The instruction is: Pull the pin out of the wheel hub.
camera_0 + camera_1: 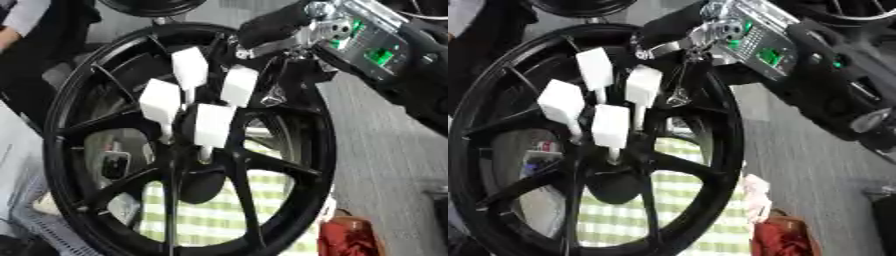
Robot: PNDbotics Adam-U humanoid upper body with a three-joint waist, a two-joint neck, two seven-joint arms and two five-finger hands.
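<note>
A black spoked wheel lies flat and fills most of both views. Several pins with white block-shaped heads stick out of its hub. One pin is uppermost, one sits to its right, one to the left, and one lowest. My right hand comes in from the upper right on a silver and black wrist with green lights. It hovers at the wheel's far rim, just above and right of the pins, touching none of them. My left hand does not show.
A green and white checked cloth lies beneath the wheel's near spokes. A red object sits at the lower right on grey ground. Part of another dark wheel shows at the top edge.
</note>
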